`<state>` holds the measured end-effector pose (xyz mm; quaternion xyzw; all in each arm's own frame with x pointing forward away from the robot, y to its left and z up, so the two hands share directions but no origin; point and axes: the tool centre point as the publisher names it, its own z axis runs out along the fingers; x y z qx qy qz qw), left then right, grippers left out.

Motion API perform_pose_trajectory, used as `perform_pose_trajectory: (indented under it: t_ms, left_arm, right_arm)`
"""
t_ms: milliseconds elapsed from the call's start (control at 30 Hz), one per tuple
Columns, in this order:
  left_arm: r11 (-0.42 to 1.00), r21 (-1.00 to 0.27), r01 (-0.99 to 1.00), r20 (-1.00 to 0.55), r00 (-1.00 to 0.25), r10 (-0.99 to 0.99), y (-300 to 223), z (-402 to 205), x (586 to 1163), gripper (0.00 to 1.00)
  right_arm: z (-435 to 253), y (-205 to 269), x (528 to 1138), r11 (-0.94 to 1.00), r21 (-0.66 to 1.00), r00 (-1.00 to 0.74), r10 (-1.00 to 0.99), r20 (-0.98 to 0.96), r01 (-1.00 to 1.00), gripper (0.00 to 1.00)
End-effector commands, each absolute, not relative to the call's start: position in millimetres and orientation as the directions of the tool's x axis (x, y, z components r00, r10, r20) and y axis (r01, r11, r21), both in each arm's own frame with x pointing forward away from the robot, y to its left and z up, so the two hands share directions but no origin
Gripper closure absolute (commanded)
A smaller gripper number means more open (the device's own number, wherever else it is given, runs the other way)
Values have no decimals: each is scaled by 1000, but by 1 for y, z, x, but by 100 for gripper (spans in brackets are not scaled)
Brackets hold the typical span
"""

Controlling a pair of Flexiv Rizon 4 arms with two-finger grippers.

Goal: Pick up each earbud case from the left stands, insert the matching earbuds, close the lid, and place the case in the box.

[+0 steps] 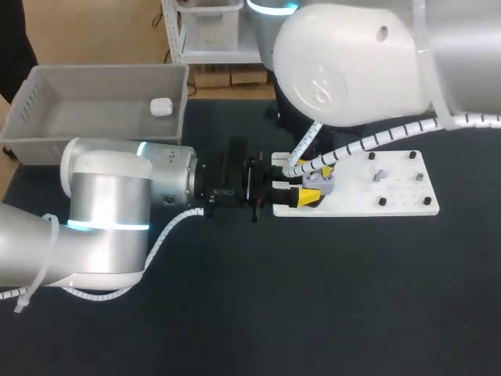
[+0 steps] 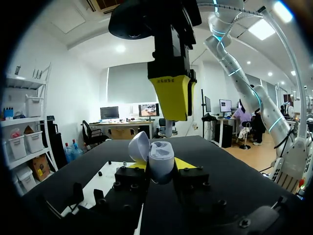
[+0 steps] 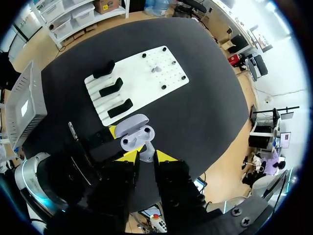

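Insertion step: left gripper (image 2: 160, 165) clamps the open case (image 1: 319, 185) mid-frame; right gripper (image 3: 147, 157) apparently pinches an earbud (image 3: 147, 152) above; align, then lower.

Case (image 1: 322, 185) in L end effector (image 1: 306, 189), over board (image 1: 407, 200)

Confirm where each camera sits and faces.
Head: above and behind, looking down on the table; left arm, right arm show.
Left wrist: along the left gripper, shut on the open case; right gripper hangs above it.
Right wrist: looking down past the right gripper, holding an earbud, at the case and board.
Shared: all three see the case.
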<state>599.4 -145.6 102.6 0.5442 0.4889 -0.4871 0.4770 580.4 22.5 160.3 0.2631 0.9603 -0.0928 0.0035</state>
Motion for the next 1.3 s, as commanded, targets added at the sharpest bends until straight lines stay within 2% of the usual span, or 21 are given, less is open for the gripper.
perform_pose_trajectory:
  t_ms: [33, 1300]
  left_arm:
    - [-61, 46, 997, -997, 50, 64, -145, 102, 598, 100]
    - [-61, 46, 997, -997, 50, 64, -145, 102, 598, 100]
  right_arm:
    - [157, 22, 584, 841, -182, -859, 509, -52, 509, 100]
    - [144, 14, 592, 837, -173, -852, 523, -24, 519, 100]
